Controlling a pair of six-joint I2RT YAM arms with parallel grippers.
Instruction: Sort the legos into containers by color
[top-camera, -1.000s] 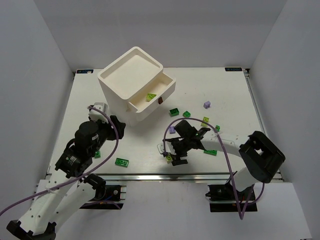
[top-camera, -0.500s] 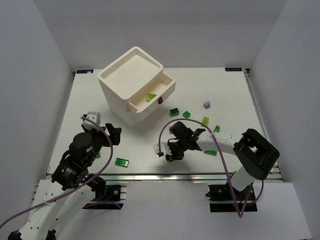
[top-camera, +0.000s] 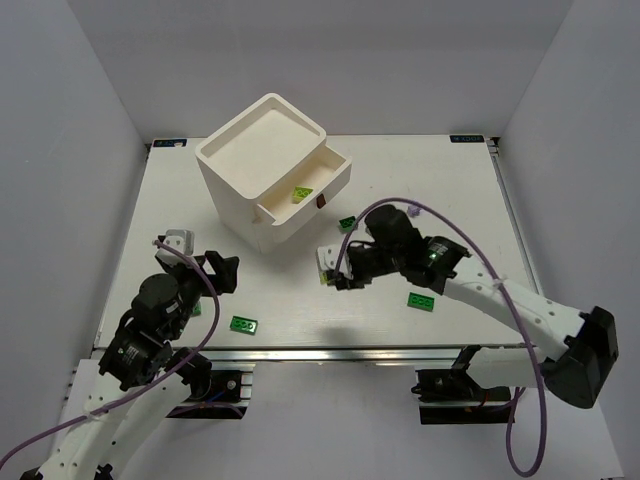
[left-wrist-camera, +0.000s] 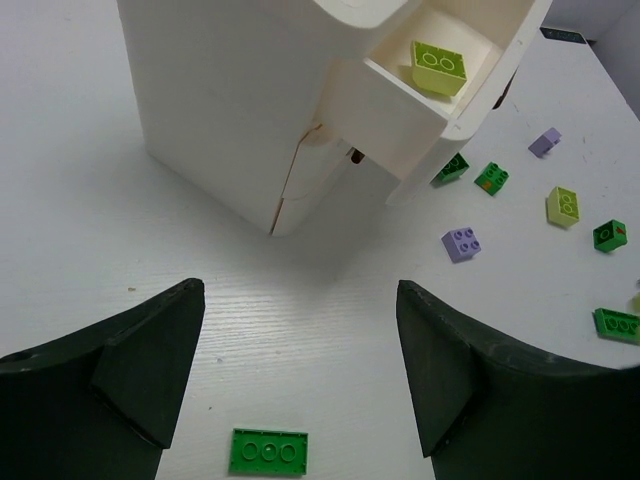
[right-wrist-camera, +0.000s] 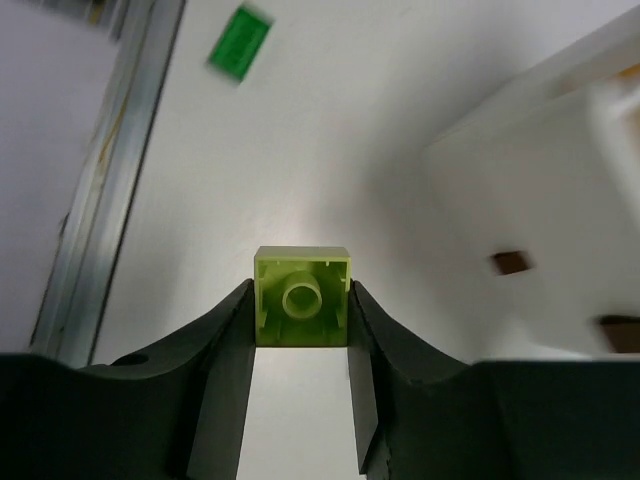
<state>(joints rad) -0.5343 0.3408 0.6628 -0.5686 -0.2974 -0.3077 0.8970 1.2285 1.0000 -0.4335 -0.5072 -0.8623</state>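
The white cabinet (top-camera: 262, 165) stands at the back left with its top drawer (top-camera: 335, 178) pulled out and one yellow-green lego (top-camera: 302, 193) inside. My right gripper (top-camera: 333, 272) hangs just in front of the cabinet, shut on a yellow-green lego (right-wrist-camera: 302, 297) seen from its hollow underside. My left gripper (top-camera: 215, 268) is open and empty, front-left of the cabinet, above a flat dark green lego (left-wrist-camera: 268, 452). Loose legos lie to the right: dark green (top-camera: 347, 223), pale purple (top-camera: 412, 211) and a flat dark green one (top-camera: 421, 301).
Two shut lower drawers show their dark handles (right-wrist-camera: 511, 263) in the right wrist view. A small green lego (top-camera: 196, 309) lies beside the left arm. The table's front rail (top-camera: 330, 352) runs just in front of the flat green lego (top-camera: 243, 324).
My right gripper shut on the yellow-green lego near the front edge and carried it up toward the cabinet. The left arm drew back to the front left and its jaws widened.
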